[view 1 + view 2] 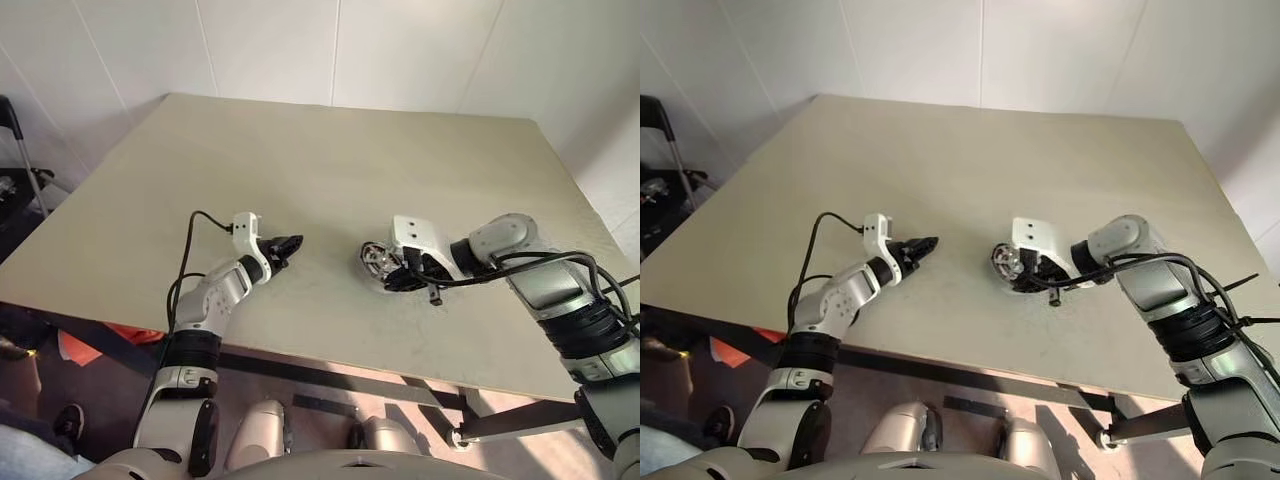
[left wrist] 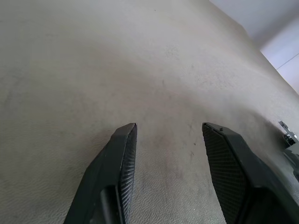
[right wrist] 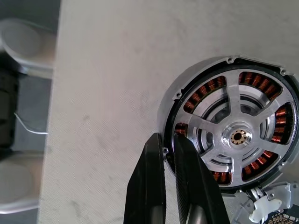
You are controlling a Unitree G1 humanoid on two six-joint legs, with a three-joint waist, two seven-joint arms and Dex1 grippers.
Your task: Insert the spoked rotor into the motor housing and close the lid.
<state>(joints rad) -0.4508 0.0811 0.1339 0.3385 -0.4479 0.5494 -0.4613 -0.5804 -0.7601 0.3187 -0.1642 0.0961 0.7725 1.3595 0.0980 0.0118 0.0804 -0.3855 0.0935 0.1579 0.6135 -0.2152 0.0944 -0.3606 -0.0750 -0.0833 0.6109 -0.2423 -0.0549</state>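
The right gripper (image 3: 169, 144) has its fingers pinched on the rim of the motor housing (image 3: 174, 100) to hold it, with the spoked rotor (image 3: 236, 137) already sitting inside, while the left gripper (image 1: 287, 246) waits well off to the side with fingers apart.

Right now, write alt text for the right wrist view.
The spoked rotor sits inside the motor housing, with copper windings showing between its silver spokes. The right end effector, fingers nearly together, pinches the housing's rim, over the beige table.
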